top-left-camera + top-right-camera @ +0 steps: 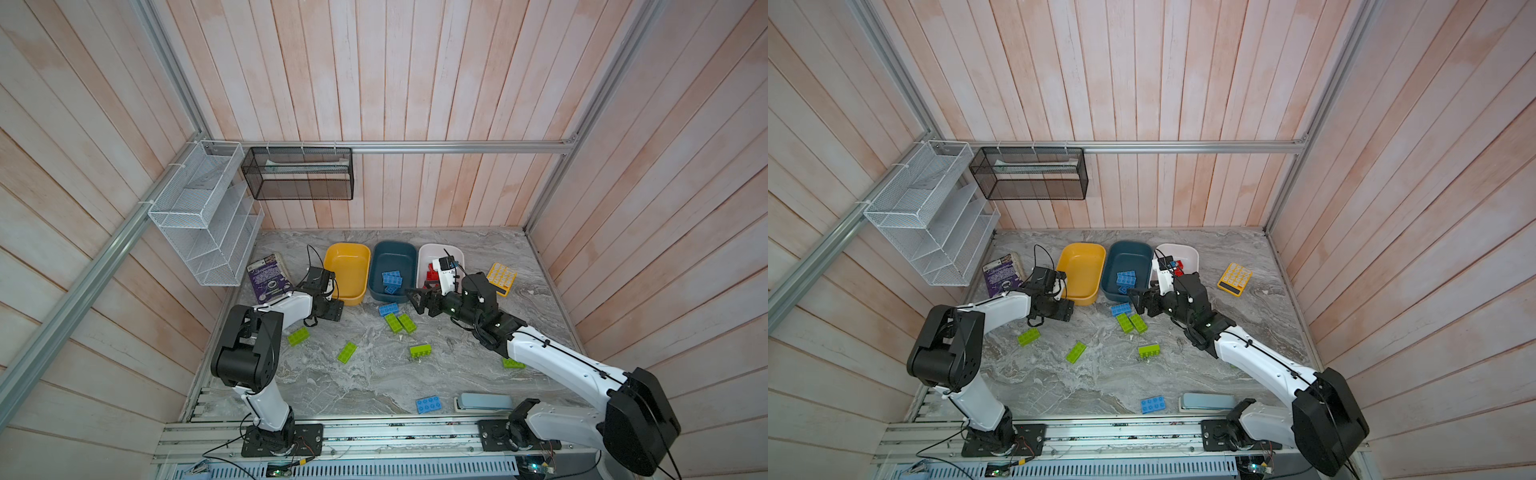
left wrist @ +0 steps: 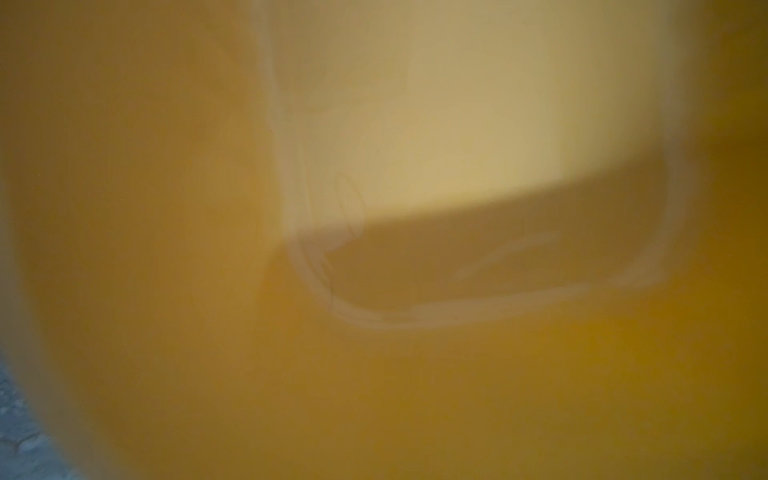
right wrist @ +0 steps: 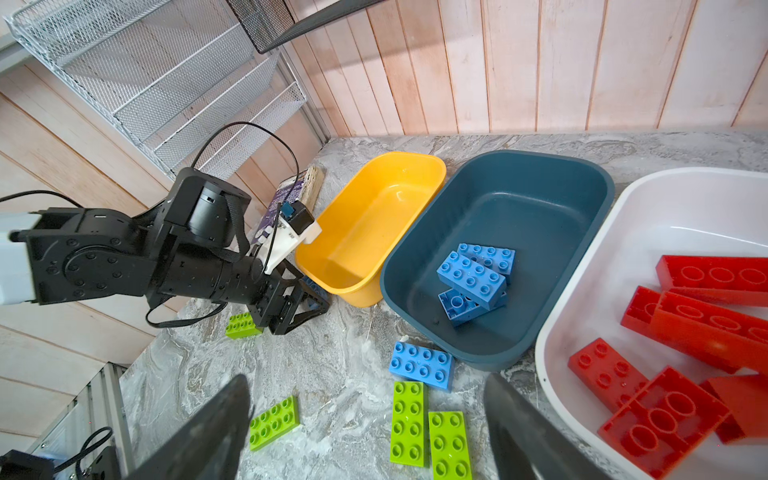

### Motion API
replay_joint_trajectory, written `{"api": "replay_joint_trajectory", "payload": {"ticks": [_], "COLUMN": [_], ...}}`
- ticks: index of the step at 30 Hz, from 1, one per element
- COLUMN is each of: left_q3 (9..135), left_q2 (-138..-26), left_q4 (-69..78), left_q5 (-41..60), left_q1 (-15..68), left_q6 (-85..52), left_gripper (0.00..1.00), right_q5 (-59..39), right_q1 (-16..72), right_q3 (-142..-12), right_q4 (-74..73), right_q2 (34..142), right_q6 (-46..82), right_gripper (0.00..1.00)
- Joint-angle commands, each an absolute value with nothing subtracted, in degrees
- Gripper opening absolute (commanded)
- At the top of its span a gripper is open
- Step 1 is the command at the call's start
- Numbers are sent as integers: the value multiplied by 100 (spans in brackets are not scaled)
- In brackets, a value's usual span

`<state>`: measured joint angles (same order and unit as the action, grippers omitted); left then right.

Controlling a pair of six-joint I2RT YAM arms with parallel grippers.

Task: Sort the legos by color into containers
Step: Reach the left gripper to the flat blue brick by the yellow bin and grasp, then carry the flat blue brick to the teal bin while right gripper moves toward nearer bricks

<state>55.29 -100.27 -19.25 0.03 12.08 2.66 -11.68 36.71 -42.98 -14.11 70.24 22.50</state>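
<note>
Three containers stand in a row at the back: a yellow tub (image 1: 349, 270) with nothing in it, a teal tub (image 1: 395, 255) with blue legos (image 1: 391, 281), and a white tub (image 3: 665, 216) with red legos (image 3: 665, 415). A loose blue lego (image 1: 388, 309) and two green legos (image 1: 392, 323) lie before the teal tub, and more green ones (image 1: 347, 352) are scattered. Another blue lego (image 1: 428, 404) lies near the front edge. My right gripper (image 3: 368, 436) hangs open above the green pair. My left gripper (image 3: 301, 301) sits at the yellow tub's near corner with its jaws apart. The yellow tub (image 2: 166, 249) fills the left wrist view.
A yellow calculator (image 1: 501, 277) lies right of the white tub. A pale blue stapler (image 1: 484, 402) sits at the front edge, and a purple book (image 1: 268, 276) lies left of the yellow tub. A white mesh rack (image 1: 199, 216) and a black one (image 1: 297, 172) hang on the walls.
</note>
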Motion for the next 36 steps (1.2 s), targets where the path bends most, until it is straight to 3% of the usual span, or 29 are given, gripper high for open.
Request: {"api": "replay_joint_trajectory", "payload": {"ticks": [1,8,14,26,36], "left_q3": [5624,5617,5515,5379,6977], "left_q2": [-10288,-10161,-9599,-7443,-8757], "left_q4": [-2057,-2133,-2381,-2802,-2417], "left_q5": [-24,-62,78,939,1072], "left_q1": [1142,1132,1130,1447,2379], "left_q6": [401,400,102,-599,-868], "left_gripper": [78,62,60,60,60], "right_q5": [-1055,-1037,-1068,-1195,-809], "right_q1": [3647,3653,3655,3731,3753], "right_q3": [-4253,-4238,-4244,-4357,-4126], "right_q4": [-1433,-1436,-1441,-1232,-172], "right_q2": [6979,6978,6964,6869,6024], "right_q6": [2208,2216,2232,2294,2157], "right_gripper": [88,87,87,87,87]}}
